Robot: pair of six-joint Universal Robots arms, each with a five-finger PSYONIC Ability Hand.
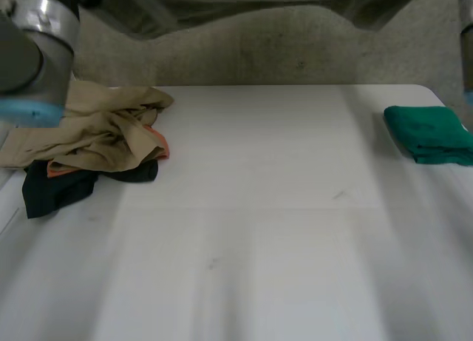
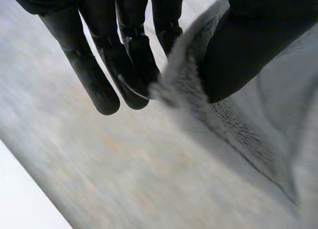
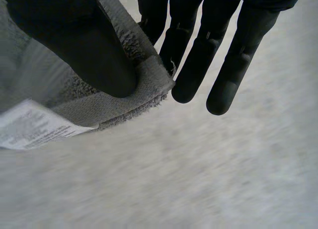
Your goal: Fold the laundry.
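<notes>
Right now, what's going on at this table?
Both hands hold one grey cloth. The left hand pinches an edge of it between thumb and fingers. The right hand pinches a hemmed corner next to a white label. On the white table, a loose pile of tan, orange and dark clothes lies on the robot's left, unfolded. A folded green cloth sits on its right.

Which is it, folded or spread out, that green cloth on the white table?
Folded. The green cloth lies as a compact, thick rectangle with layered edges, near the white table's right edge.
</notes>
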